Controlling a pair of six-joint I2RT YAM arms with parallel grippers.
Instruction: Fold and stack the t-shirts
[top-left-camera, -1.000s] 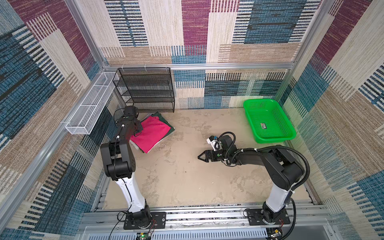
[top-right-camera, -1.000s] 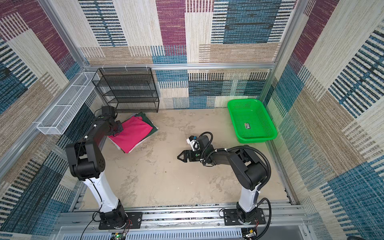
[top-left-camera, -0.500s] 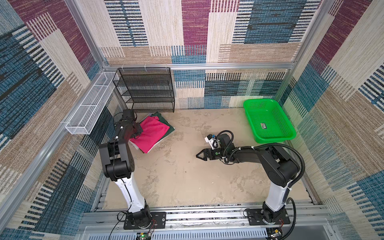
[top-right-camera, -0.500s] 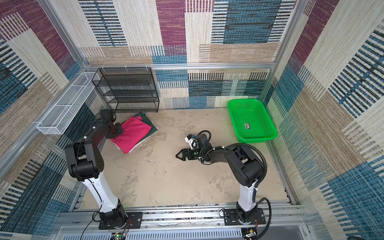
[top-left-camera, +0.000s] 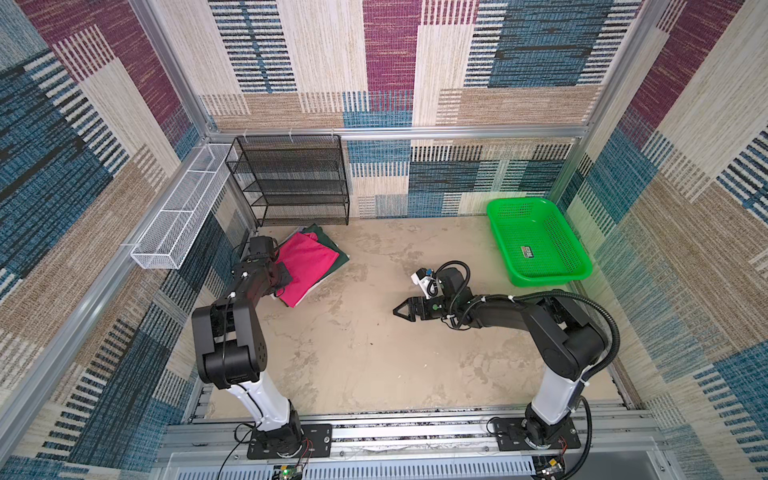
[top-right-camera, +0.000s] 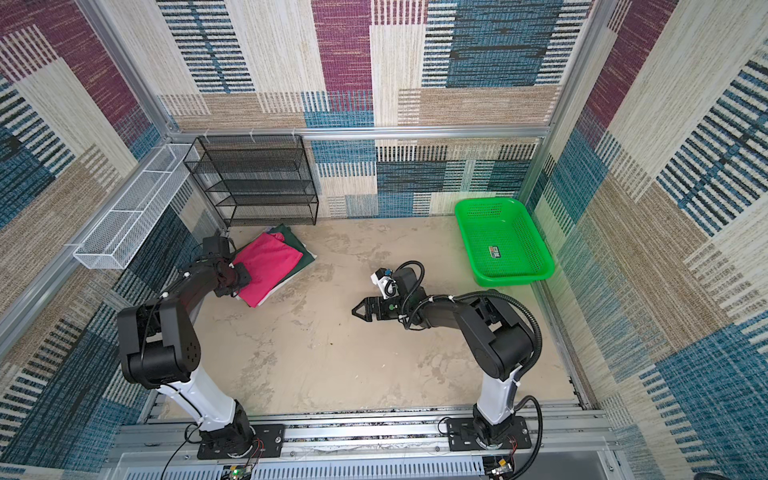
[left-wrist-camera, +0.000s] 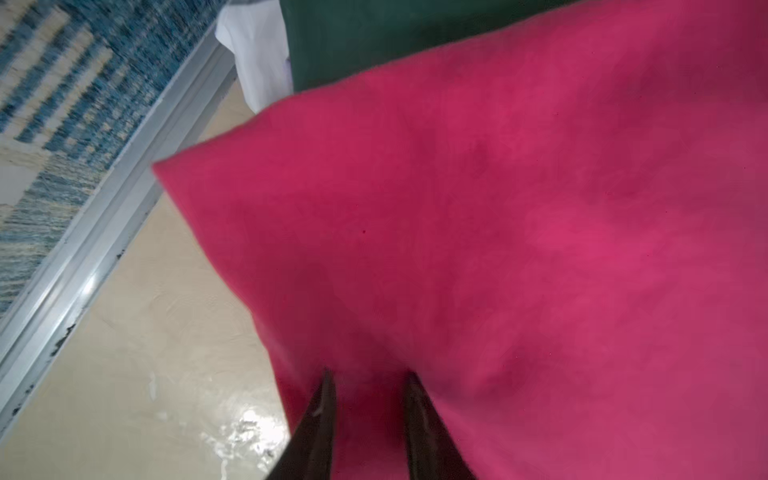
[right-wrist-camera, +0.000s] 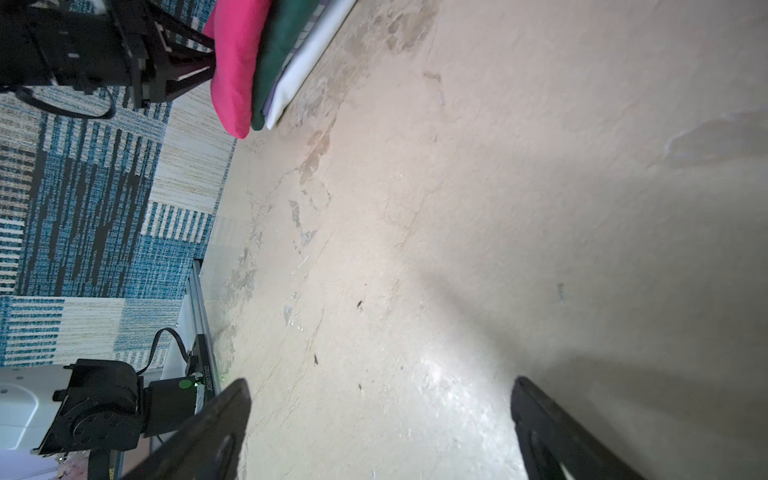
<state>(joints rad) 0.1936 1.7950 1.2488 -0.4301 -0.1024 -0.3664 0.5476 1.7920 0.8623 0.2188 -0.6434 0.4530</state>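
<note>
The t-shirts lie folded in one stack at the back left of both top views. The pink t-shirt (top-left-camera: 309, 266) (top-right-camera: 270, 266) is on top, the dark green one (top-left-camera: 340, 259) (right-wrist-camera: 278, 54) under it, and a white one (right-wrist-camera: 307, 54) (left-wrist-camera: 257, 54) at the bottom. My left gripper (top-left-camera: 286, 279) (left-wrist-camera: 368, 382) presses into the pink shirt's left edge; its jaws stand narrowly apart with pink cloth bunched between them. My right gripper (top-left-camera: 397, 309) (right-wrist-camera: 380, 382) hovers low over the bare floor mid-table, open wide and holding nothing.
A bright green plastic basket (top-left-camera: 548, 280) stands at the back right. A black mesh shelf (top-left-camera: 291, 178) stands against the back wall behind the stack. A white wire basket (top-left-camera: 178, 216) hangs on the left wall beside the left arm.
My left gripper has slid along the pink shirt's left edge toward the front and narrowed a little. The right gripper has stayed nearly in place, still open.
</note>
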